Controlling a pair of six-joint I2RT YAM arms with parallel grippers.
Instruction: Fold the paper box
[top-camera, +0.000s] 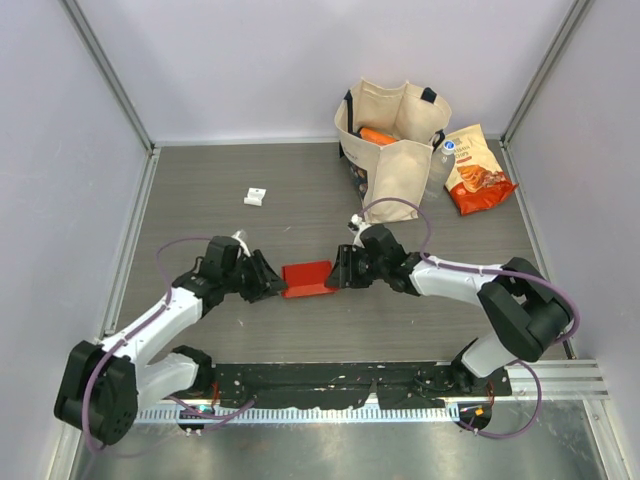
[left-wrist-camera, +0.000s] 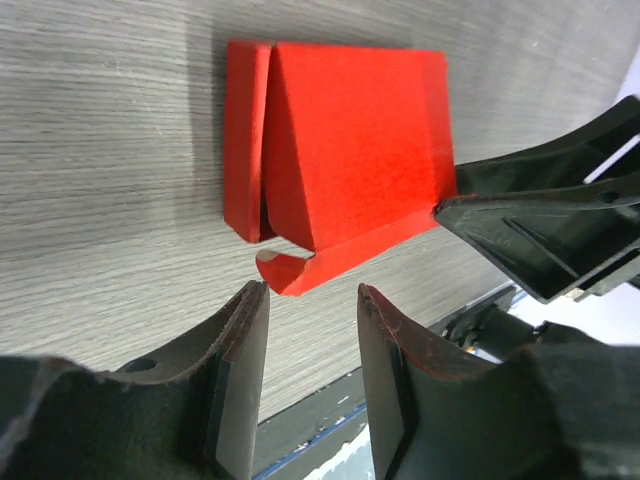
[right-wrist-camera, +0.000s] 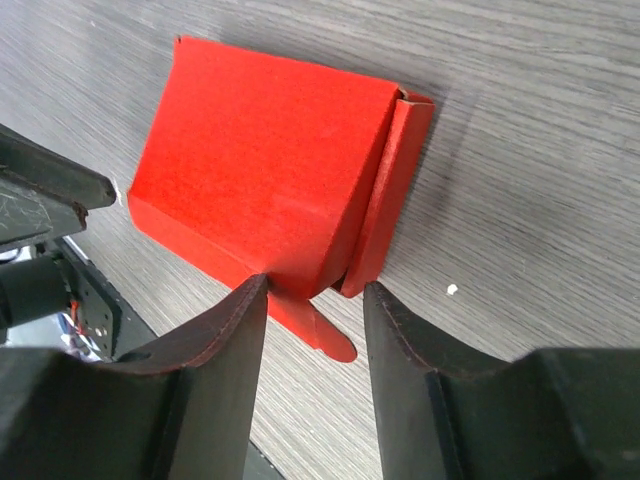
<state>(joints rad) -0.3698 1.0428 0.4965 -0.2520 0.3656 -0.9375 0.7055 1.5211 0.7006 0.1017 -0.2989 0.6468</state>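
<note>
Between your two grippers, the red paper box (top-camera: 307, 279) lies partly folded on the grey table (top-camera: 250, 200).
Your left gripper (left-wrist-camera: 310, 300) has its fingers spread just short of a curled tab. Your right gripper (right-wrist-camera: 315, 292) is spread too, with a red tab showing in its gap and nothing clamped.

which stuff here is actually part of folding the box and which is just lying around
In the job: paper box, left gripper, right gripper.
Lying about: cloth tote bag, snack bag, small white object.
</note>
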